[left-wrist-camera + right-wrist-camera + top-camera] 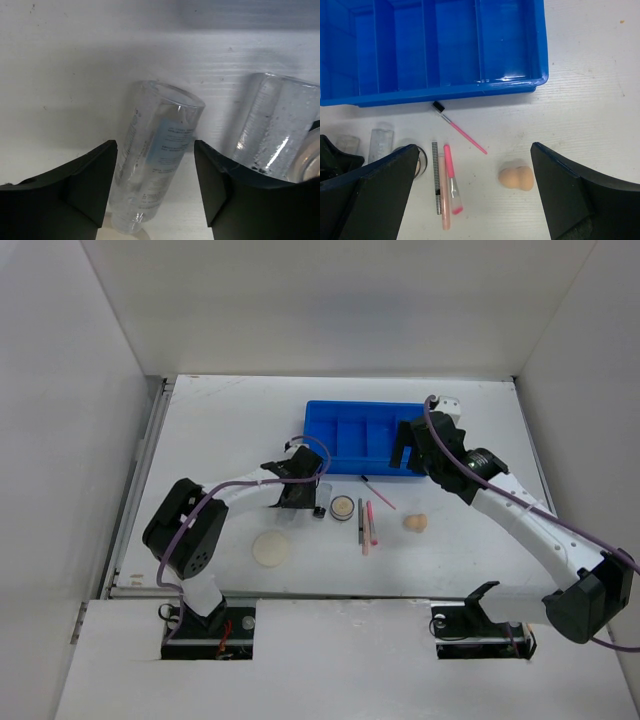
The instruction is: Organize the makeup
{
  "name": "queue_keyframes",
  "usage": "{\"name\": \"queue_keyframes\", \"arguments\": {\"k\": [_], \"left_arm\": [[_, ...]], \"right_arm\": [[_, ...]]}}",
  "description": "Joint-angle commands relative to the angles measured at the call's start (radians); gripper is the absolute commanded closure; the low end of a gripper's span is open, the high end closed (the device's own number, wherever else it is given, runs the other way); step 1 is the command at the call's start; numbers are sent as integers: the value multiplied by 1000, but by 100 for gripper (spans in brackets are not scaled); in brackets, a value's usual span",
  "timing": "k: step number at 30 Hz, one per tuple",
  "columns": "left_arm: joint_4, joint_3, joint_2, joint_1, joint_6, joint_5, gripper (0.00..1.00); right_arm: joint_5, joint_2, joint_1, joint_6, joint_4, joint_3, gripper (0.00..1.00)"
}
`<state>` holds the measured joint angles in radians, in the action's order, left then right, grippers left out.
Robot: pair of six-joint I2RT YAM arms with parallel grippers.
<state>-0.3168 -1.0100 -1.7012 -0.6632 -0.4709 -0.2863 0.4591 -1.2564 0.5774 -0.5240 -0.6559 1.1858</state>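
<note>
White table (215, 425): left gripper (155, 150), fingers spread, straddles the clear tube (157, 122) and likely must close next; right gripper (475, 147) hangs spread too

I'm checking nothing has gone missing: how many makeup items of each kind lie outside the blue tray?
Clear tubes: 2
Thin sticks or brushes: 4
Peach sponge: 1
Cream puff: 1
Round compact: 1
Total: 9

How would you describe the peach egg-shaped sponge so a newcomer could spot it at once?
Find the blue divided plastic tray. Off its near side, right of the thin pink sticks, lies the peach egg-shaped sponge. It alone is plump and rounded.
</note>
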Motion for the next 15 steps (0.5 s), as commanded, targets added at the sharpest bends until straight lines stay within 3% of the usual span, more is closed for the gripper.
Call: {"name": "queue_keyframes", "arguments": {"k": [1, 11, 15], "left_arm": [[39, 27, 9, 14, -23, 4, 41], [-37, 16, 83, 14, -14, -25, 91], [-128, -28, 210, 14, -14, -34, 100]], "right_arm": [[-4, 3, 7, -4, 1, 11, 0], [6, -8, 7, -4, 1, 11, 0], [6, -17, 7, -4, 1, 11, 0]]}}
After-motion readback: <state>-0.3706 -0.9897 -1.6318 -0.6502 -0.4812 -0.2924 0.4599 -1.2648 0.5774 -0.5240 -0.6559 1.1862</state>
